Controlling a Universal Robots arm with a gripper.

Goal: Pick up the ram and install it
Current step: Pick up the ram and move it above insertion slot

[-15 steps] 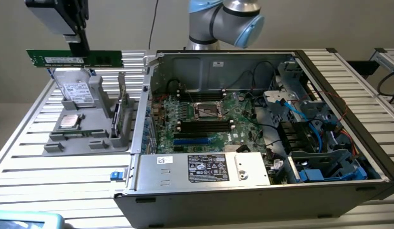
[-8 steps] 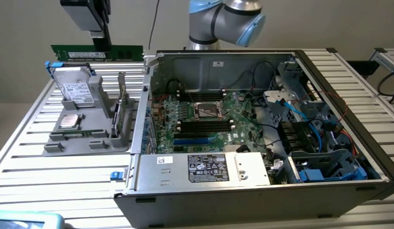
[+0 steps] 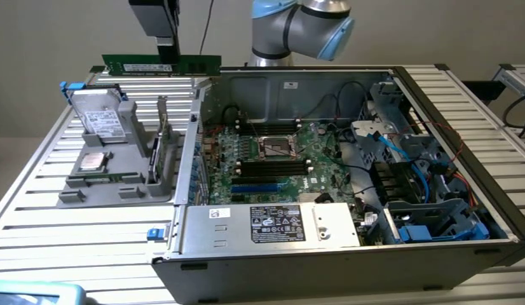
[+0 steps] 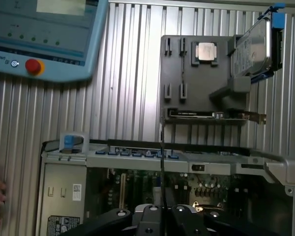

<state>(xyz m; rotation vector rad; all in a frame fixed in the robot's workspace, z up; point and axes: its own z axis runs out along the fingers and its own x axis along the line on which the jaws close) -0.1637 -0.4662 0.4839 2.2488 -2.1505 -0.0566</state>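
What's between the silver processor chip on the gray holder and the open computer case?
A flat card standing on edge in the holder, between chip and case; the exterior view shows it.

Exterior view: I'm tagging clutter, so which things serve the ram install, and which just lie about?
In the job: ram, pincer holding it, motherboard.
Lying about: hard drive, processor chip, upright card.

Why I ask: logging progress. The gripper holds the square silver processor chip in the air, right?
No: the exterior view shows the gripper holding the long, thin dark-green ram stick in the air; the square silver processor chip lies in the grey holder.
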